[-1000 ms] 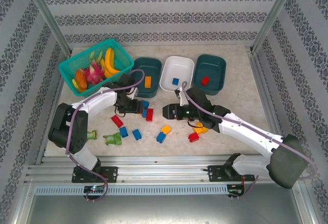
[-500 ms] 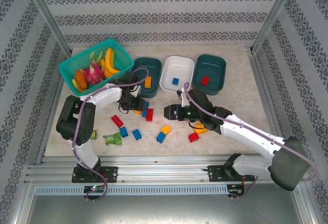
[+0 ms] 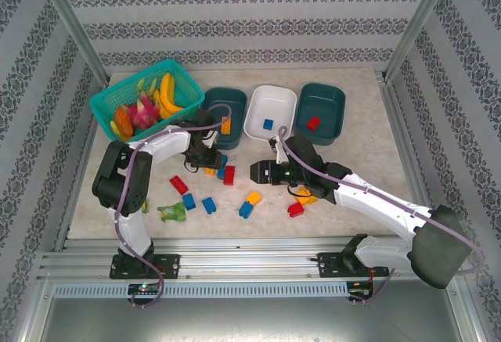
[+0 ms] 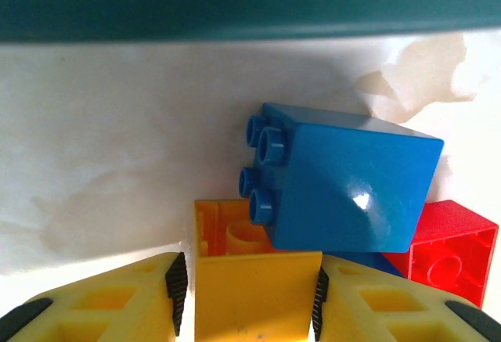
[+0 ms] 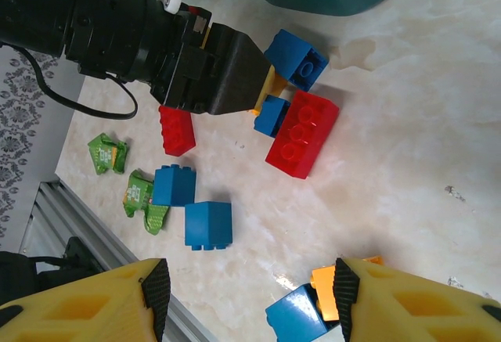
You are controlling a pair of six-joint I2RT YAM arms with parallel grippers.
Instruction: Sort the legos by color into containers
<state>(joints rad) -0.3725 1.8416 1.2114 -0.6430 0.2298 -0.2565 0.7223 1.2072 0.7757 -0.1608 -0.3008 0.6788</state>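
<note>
My left gripper (image 3: 210,165) is low at a small pile just in front of the left dark teal container (image 3: 223,101). It is closing on a yellow lego (image 4: 254,283), with a pad on each side. A blue lego (image 4: 344,178) leans on that lego, with a red one (image 4: 452,252) beside it. My right gripper (image 3: 258,171) hovers open over the table, and nothing lies between its pads (image 5: 156,291). A blue lego (image 5: 293,318) and an orange one (image 5: 325,291) lie by its right finger. The white container (image 3: 275,101) holds a blue lego and the right teal container (image 3: 327,101) a red one.
A teal mesh basket (image 3: 117,95) of toy fruit stands at the back left. Green packets (image 3: 172,212) lie near the front left. Loose legos lie in front: red (image 3: 178,185), blue (image 3: 208,205), red (image 3: 295,209). A metal rail (image 3: 250,260) runs along the near edge.
The left gripper has shifted a little toward the pile and its jaws have closed in on the yellow lego. The right arm has barely moved.
</note>
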